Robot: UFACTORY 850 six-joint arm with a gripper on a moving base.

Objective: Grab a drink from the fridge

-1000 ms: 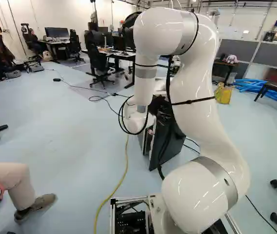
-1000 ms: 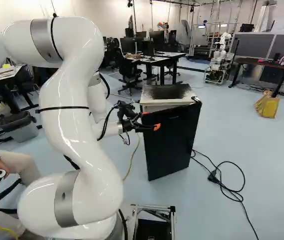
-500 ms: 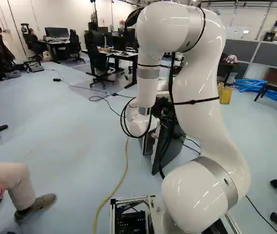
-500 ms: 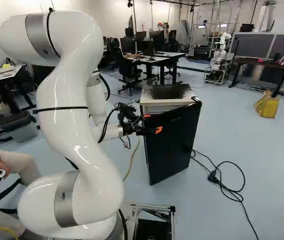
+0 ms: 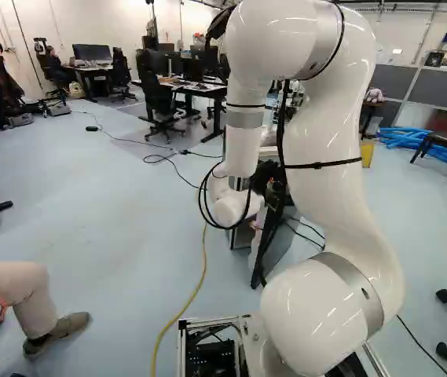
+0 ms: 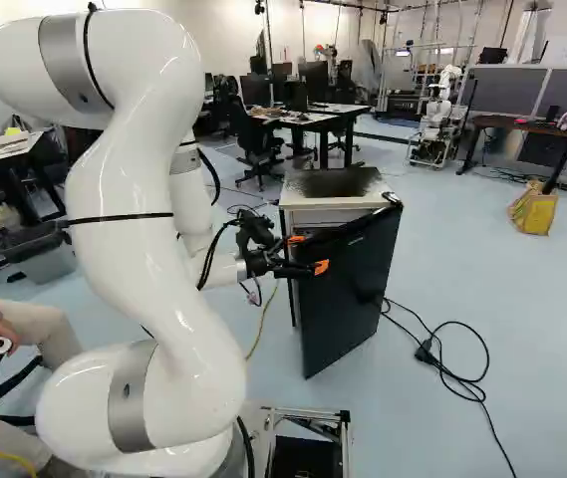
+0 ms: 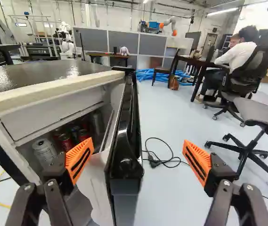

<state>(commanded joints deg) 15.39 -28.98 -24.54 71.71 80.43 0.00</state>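
At the left of the right base view, a grey bin (image 6: 46, 261) is sitting on the floor, and here the white arm (image 6: 129, 239) is rising and bending over, reaching for the fridge. A yellow cable (image 6: 267, 317) is trailing over the floor just past it. Now the gripper (image 6: 309, 253), and it's holding nothing: the wrist view is showing its two fingers spreading wide, one orange pad (image 7: 79, 159) hovering on the inner side of the fridge door (image 6: 348, 289), the other hanging well out on the outer side. The door's edge is standing between them, nearer the inner finger. Behind it the fridge (image 6: 333, 183) is standing ajar, and inside, the drinks are waiting: a pale can (image 7: 44, 151) is standing nearest the opening, red cans (image 7: 66, 142) are standing beside it. Further right, another robot (image 6: 447, 90) is standing far back, a black cord (image 6: 480, 396) is looping on the floor, and a yellow bag (image 6: 533, 211) is slumping near a desk (image 6: 510, 123).
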